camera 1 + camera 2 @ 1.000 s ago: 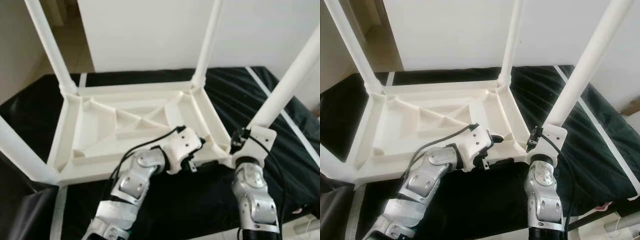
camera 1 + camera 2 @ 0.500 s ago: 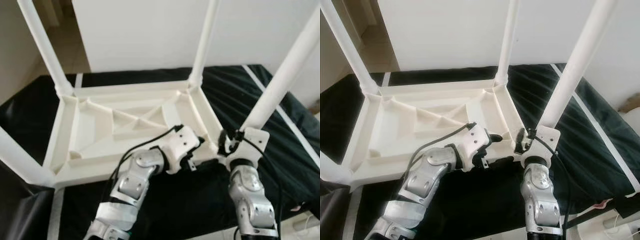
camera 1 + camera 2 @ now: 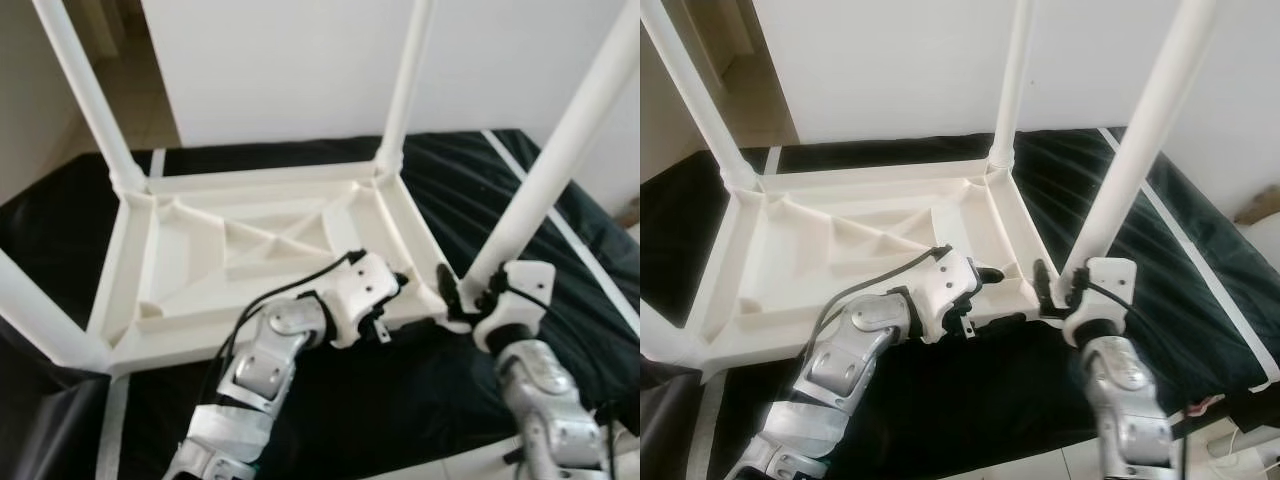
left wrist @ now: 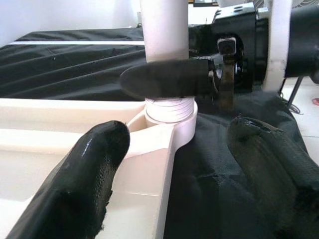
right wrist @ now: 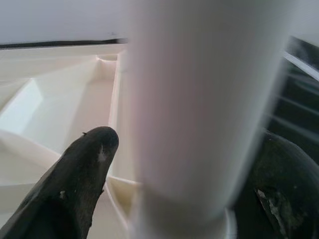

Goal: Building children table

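Table top (image 3: 260, 240) laid upside down on black cloth (image 3: 470, 180) | right gripper (image 3: 468, 292) open around leg (image 3: 540, 190) at 4 o'clock | left gripper (image 4: 169, 149) held apart beside it | no writing legible.

Across the top of the frame we face a plain white wall (image 3: 290, 70), evenly lit by soft daylight. At the upper left we see a strip of pale tiled floor (image 3: 150, 100) leading off beside a beige wall (image 3: 25, 110). Below the wall we look down on a worktop draped in black cloth (image 3: 60, 215), creased and crossed by white stripes (image 3: 575, 235). At the lower right edge we make out a patch of light floor (image 3: 1240, 440) with some small objects we cannot identify.
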You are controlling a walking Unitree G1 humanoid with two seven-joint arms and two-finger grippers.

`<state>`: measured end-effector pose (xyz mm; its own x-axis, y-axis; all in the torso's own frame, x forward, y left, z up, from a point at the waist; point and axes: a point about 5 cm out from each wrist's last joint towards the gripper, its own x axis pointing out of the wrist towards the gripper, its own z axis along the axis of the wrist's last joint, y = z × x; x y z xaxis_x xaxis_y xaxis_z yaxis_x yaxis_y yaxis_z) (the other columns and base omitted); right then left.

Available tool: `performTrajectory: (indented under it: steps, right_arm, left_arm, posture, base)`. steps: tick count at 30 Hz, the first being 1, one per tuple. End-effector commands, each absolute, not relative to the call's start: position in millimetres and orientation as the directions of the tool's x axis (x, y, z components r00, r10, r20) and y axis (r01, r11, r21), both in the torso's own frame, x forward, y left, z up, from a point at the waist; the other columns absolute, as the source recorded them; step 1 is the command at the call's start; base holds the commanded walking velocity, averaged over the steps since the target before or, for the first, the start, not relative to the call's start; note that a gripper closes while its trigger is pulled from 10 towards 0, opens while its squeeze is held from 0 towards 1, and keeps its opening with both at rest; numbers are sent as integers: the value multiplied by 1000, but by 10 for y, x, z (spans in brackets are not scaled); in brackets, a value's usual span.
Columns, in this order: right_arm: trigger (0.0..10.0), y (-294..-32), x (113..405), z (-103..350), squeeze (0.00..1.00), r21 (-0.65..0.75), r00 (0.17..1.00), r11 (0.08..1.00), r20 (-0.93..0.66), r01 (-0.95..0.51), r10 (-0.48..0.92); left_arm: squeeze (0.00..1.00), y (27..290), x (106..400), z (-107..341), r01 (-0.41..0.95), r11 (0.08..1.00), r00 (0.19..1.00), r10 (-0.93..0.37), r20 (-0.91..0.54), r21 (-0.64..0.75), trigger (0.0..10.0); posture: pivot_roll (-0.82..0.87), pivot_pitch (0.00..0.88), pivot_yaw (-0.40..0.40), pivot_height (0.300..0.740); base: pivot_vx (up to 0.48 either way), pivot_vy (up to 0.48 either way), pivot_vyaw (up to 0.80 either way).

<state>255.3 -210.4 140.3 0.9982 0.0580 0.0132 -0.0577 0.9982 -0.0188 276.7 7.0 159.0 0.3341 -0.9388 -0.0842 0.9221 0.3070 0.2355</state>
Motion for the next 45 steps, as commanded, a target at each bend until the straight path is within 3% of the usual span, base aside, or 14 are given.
performTrajectory:
  steps: [1,18,19,20,21,22,23,35,36,37,42,45]
  right_arm:
    - [10000,-2197,2537,1360,0,-47,994,993,-1,-105,105]
    - [10000,-2249,2831,1434,0,-205,884,861,-76,-466,461]
    - [7333,-2258,2846,1412,0,-223,876,847,-94,-482,473]
    - [7333,-2269,2851,1397,0,-232,872,841,-104,-489,479]
    - [1529,-2293,2851,1378,0,-246,874,838,-118,-486,472]
    - [1529,-2293,2851,1378,0,-246,874,838,-118,-486,472]
    - [0,-2322,2838,1347,0,-248,873,837,-137,-488,468]
    - [0,-2452,2732,1207,0,-213,870,846,-190,-488,454]
    - [6784,-2444,2727,1195,0,-196,876,857,-188,-477,445]
    - [10000,-2419,2717,1190,0,-178,881,866,-178,-467,439]
    - [10000,-2367,2702,1158,0,-156,903,894,-170,-420,395]
    - [10000,-2315,2697,1133,0,-148,956,951,-156,-270,247]
  left_arm:
    - [0,65,2813,1600,888,383,412,-909,-68,254,10000]
    - [0,21,2843,1616,870,381,423,-903,-77,314,10000]
    - [0,22,2843,1615,869,383,426,-901,-79,315,10000]
    - [0,23,2843,1613,868,384,427,-901,-79,316,10000]
    - [0,23,2844,1616,867,386,429,-900,-79,316,10000]
    - [0,23,2844,1616,867,386,429,-900,-79,316,10000]
    - [0,26,2845,1617,866,388,432,-899,-78,316,10000]
    - [0,45,2843,1612,866,391,433,-898,-77,312,10000]
    - [0,60,2857,1606,866,394,435,-897,-79,307,10000]
    - [0,79,2880,1600,863,403,445,-892,-82,304,10000]
    - [0,112,2919,1600,855,424,466,-881,-83,299,10000]
    - [0,156,2946,1598,843,462,497,-865,-67,276,10000]
  posture:
    - [-63,0,-35,740]
    - [-67,0,-17,740]
    - [-65,0,-19,740]
    - [-65,0,-19,740]
    - [-62,0,-22,740]
    - [-62,0,-22,740]
    - [-62,0,-22,740]
    - [-73,0,-10,740]
    - [-78,0,-7,740]
    - [-83,1,-4,740]
    - [-81,7,-3,740]
    - [-80,19,0,740]
  base:
    - [0,0,0]
    - [0,0,0]
    - [0,0,0]
    - [0,0,0]
    - [0,0,0]
    - [0,0,0]
    - [0,0,0]
    - [0,0,0]
    - [0,0,0]
    - [0,0,0]
    - [0,0,0]
    - [0,0,0]
